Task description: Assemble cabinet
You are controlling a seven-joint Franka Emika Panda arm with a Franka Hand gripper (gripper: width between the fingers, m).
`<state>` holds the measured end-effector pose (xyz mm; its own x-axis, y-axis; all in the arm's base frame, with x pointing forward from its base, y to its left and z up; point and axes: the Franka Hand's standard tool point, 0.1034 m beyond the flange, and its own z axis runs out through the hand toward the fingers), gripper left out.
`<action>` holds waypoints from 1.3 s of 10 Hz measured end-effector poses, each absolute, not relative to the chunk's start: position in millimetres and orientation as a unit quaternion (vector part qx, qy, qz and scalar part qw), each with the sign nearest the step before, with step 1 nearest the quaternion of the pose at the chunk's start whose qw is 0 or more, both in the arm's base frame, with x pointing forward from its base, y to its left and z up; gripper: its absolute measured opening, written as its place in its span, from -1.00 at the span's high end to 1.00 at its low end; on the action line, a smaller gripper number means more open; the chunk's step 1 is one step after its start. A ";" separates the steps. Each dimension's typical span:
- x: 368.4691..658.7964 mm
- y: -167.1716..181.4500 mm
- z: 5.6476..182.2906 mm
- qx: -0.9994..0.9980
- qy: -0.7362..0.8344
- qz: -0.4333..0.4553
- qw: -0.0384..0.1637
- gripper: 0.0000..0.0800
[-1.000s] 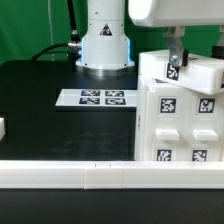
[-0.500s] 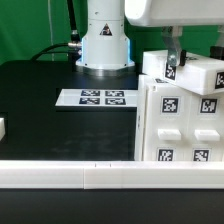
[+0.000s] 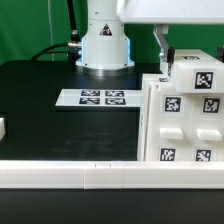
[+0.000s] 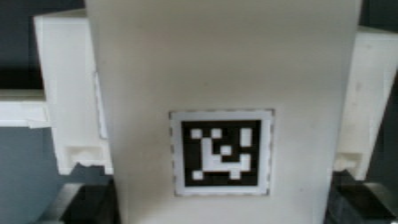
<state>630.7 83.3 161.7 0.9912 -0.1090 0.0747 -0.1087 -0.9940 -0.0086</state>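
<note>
1. You have the cabinet point(image 3: 178, 120) standing on the black bench point(image 3: 60, 110) at the exterior view's right, close behind the white rail point(image 3: 60, 174) that runs along the front edge.
2. Its face towards the camera shows several raised panels, each carrying a black-and-white square tag.
3. A white tagged panel point(image 3: 200, 75) sits on top of the cabinet, tilted slightly, with one tag facing the camera.
4. The tool point(image 3: 163, 52) comes down from above at the panel's end nearer the exterior view's left; you can see one dark finger point(image 3: 159, 45) against that end.
5. In the wrist view the same panel point(image 4: 214, 110) fills the middle of the picture, its tag point(image 4: 224, 150) square to the lens, and dark finger parts show on both sides of it low in the frame. The tool is clamped on this panel.
6. The marker board point(image 3: 98, 98) lies flat on the bench just in front of the robot's white base point(image 3: 105, 45), reaching up to the cabinet's left edge in the exterior view.
7. A small white block point(image 3: 3, 128) shows at the edge of the exterior view's left, well apart from the cabinet.
8. Behind the base you can see a green backdrop point(image 3: 30, 25) and dark cables.
</note>
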 end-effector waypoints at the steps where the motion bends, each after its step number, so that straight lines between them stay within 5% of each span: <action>1: 630.9 79.2 161.0 -0.995 0.090 -0.039 0.003 -0.39; 5: 630.5 70.6 161.8 -0.932 0.361 -0.037 0.010 -0.40; 13: 621.0 69.4 160.5 -0.773 0.634 -0.021 0.010 -0.40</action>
<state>621.0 69.4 160.5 0.1943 -0.9807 0.0201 -0.9799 -0.1950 -0.0419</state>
